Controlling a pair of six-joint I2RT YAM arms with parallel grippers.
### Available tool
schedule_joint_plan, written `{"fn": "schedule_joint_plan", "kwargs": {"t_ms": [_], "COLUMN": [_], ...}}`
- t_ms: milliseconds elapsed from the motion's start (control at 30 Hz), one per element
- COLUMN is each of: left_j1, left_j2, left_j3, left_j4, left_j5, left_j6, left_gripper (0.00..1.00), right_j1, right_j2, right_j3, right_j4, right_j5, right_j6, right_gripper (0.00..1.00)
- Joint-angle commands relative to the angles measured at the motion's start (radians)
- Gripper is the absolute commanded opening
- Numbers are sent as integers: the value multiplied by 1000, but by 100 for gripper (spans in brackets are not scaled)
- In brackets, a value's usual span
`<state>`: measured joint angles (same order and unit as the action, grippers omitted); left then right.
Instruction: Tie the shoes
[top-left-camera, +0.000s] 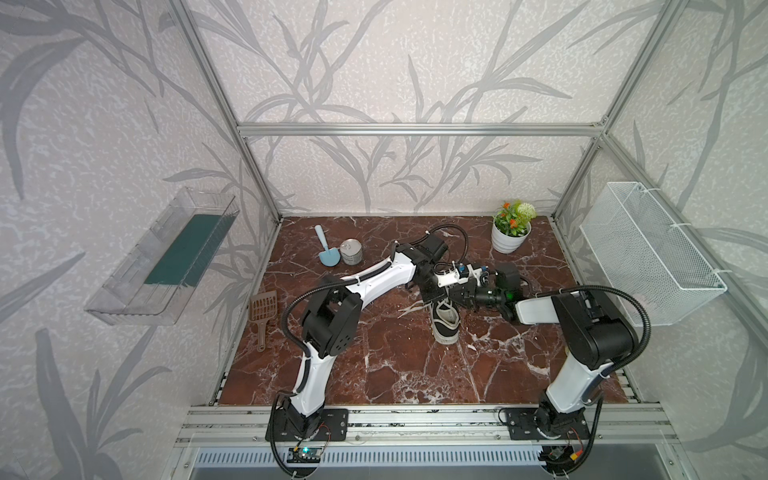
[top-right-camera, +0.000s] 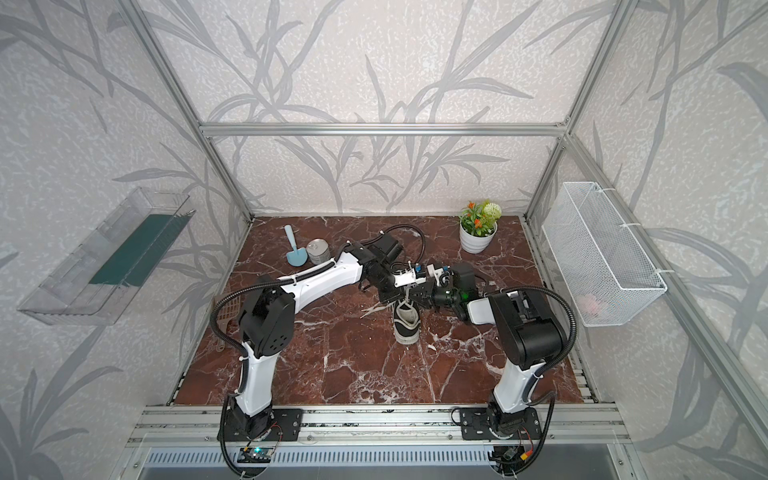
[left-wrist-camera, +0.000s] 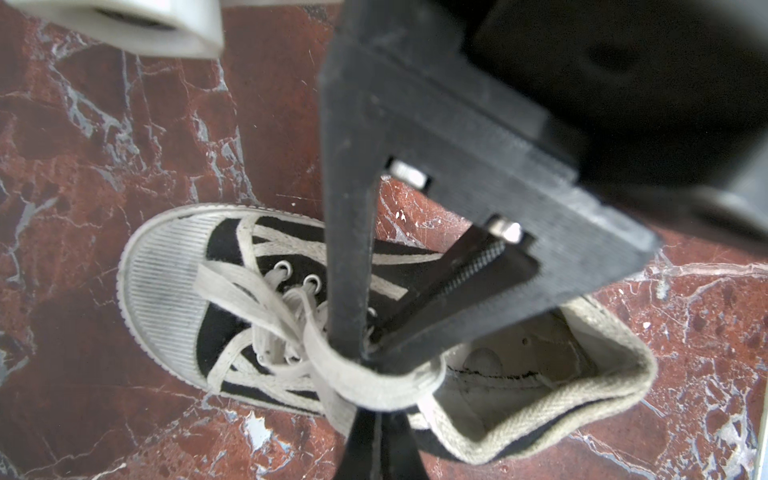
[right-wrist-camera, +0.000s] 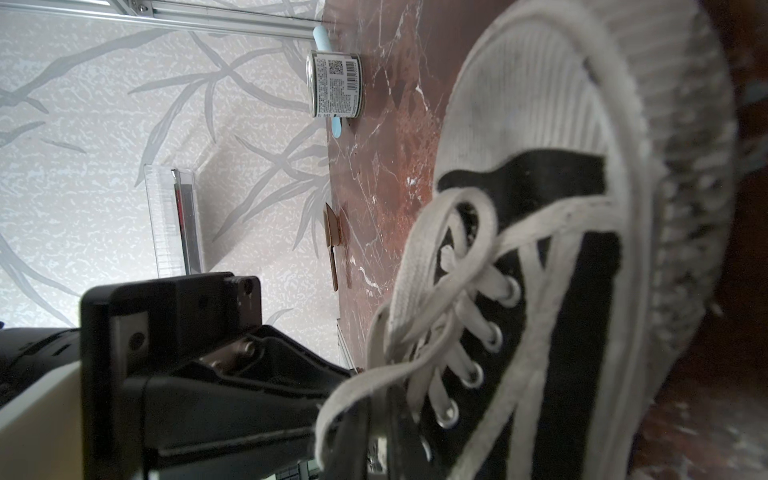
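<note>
A clear plastic bin (top-left-camera: 162, 257) hangs on the left wall, off the tabletop (top-left-camera: 374, 365). A brown slotted scoop (top-left-camera: 262, 311) lies by the left edge. Near the back edge, left of the middle, a blue scoop (top-left-camera: 325, 249) lies just beside a tin can (top-left-camera: 351, 252).

The left gripper (left-wrist-camera: 368, 355) reaches in over the shoe's opening with its jaws closed. A loop of the white laces (left-wrist-camera: 374, 392) is wrapped round its tips.

The shoe (top-left-camera: 445, 322), black canvas with a white toe cap, stands about the middle of the tabletop, slightly right of centre. Its heel points to the front edge and its toe is hidden under both grippers in both top views.

The right gripper (right-wrist-camera: 376, 436) comes in from the right to meet the left one. Its jaws are closed too, with a lace strand running down into them.

A potted plant (top-left-camera: 512, 230) stands near the back right corner, and a white wire basket (top-left-camera: 652, 253) hangs on the right wall
</note>
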<state>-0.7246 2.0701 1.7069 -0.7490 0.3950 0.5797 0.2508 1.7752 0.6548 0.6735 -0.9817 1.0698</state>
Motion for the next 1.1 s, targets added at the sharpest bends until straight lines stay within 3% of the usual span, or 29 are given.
{"fn": "schedule_joint_plan", "kwargs": {"t_ms": [0,167,733,933,1067], "left_j1": [1,17,87,89,93], "left_j2": [10,-5,-81,-95,-61], "left_j3": [36,31,-23,-116,-94], "left_j4": [9,10,45,303,352], "left_j5": [12,21,115,45,56], "left_j6": [0,-19,-104,-322,-486], "left_gripper": [0,2,29,34,35], "right_j1": [11,10,11,10,10], "right_j2": [6,-26,-116,-115,-111], "right_j3": [16,18,52,65,53], "right_j4": [-11,-68,-304,-341,-337], "right_j5": [-38,-7,62,50,55], "right_j6": [-10,-53,-269,-299,-303], "right_gripper": [0,0,0,0,0]}}
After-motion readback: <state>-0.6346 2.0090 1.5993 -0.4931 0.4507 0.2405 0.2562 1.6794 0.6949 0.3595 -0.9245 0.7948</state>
